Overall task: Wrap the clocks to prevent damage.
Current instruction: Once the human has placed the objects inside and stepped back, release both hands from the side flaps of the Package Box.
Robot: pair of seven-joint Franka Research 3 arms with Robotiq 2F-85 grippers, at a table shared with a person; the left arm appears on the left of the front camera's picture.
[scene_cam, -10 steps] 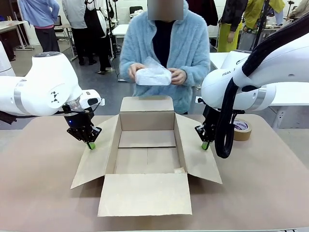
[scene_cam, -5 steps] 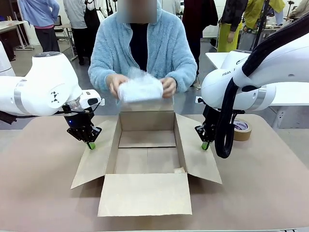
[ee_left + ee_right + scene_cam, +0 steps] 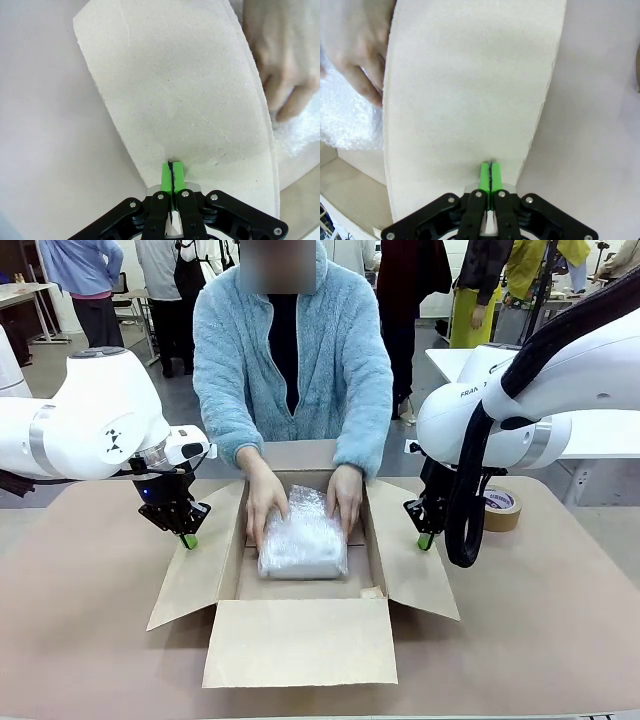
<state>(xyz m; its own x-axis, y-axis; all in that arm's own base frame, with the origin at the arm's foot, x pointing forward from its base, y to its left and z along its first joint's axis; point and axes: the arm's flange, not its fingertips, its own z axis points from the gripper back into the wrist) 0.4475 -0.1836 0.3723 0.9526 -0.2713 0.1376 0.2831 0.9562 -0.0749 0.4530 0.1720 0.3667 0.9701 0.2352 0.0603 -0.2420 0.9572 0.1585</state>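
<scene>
Lying centre-frame in box (image 3: 300, 640), clocks (image 3: 302, 540) sit midway between closed left pincer (image 3: 188, 540) and closed right pincer (image 3: 425, 540); person's hands (image 3: 265, 505) nearest.

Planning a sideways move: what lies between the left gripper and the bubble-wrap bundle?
Front view: the box's left flap, then the person's hand, lie between the left gripper and the bundle.

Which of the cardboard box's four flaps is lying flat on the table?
None; the near flap, on the robot's side, sticks out above the table. The left flap and right flap slant downward; the far flap rises behind the person's arms.
</scene>
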